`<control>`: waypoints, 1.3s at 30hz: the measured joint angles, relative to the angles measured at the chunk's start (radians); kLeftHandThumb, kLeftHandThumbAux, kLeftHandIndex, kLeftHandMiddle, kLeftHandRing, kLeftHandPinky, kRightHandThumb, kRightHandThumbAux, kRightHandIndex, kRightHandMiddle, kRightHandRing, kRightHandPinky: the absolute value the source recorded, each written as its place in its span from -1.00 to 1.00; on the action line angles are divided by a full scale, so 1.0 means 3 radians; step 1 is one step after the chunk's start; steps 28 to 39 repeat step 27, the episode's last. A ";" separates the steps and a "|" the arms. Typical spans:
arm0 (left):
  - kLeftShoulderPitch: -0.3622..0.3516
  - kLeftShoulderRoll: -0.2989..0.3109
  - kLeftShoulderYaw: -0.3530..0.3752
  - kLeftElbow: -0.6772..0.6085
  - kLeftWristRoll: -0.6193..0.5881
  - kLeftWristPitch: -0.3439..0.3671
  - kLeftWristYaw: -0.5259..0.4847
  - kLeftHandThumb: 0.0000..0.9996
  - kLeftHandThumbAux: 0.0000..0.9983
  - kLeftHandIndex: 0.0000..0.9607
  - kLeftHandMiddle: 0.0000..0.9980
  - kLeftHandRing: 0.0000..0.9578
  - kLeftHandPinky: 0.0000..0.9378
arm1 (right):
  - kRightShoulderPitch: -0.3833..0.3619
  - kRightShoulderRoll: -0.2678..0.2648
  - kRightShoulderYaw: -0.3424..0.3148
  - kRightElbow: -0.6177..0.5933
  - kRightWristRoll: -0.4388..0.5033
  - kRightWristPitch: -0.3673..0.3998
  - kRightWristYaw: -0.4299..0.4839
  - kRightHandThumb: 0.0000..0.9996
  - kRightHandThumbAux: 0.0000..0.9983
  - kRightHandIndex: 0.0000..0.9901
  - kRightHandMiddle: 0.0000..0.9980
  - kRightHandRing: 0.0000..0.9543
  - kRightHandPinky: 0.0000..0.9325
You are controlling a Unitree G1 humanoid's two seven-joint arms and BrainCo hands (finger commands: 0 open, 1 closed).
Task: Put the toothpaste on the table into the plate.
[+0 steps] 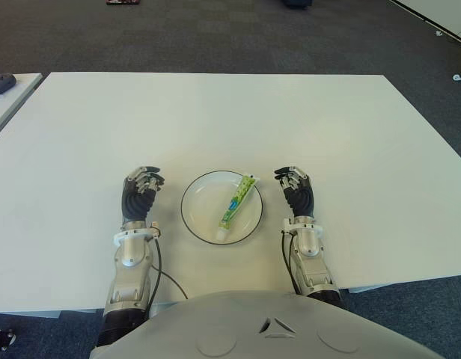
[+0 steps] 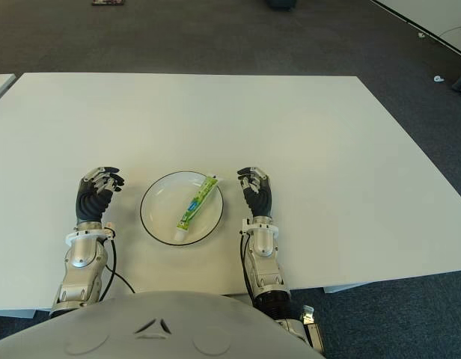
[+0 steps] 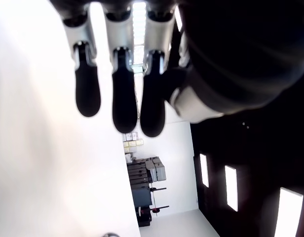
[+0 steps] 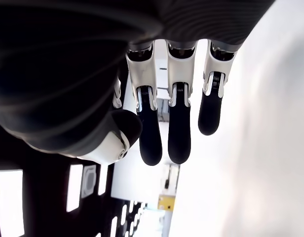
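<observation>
print on the toothpaste (image 1: pixel 239 202) is too small to read.

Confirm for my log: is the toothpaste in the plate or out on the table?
In. The toothpaste lies inside the plate, its far end on the rim; left hand and right hand hold nothing.
</observation>
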 measured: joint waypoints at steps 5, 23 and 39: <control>0.0000 0.0000 -0.0015 0.0000 0.0021 0.0008 0.0000 0.41 0.44 -0.11 0.12 0.15 0.12 | -0.0010 0.0005 -0.0005 0.0000 0.0000 -0.0012 -0.0003 0.41 0.47 -0.14 -0.11 -0.06 -0.01; -0.0006 0.0019 -0.0051 0.0000 0.0090 0.0076 0.0000 0.41 0.44 -0.10 0.13 0.17 0.12 | -0.0010 0.0027 -0.0001 -0.0006 -0.0016 -0.0014 -0.0047 0.41 0.47 -0.15 -0.12 -0.07 -0.01; -0.0006 0.0021 -0.0053 0.0000 0.0094 0.0076 0.0000 0.41 0.44 -0.10 0.13 0.17 0.12 | -0.0009 0.0031 0.0000 -0.0012 -0.0017 -0.0014 -0.0049 0.41 0.47 -0.15 -0.12 -0.06 -0.04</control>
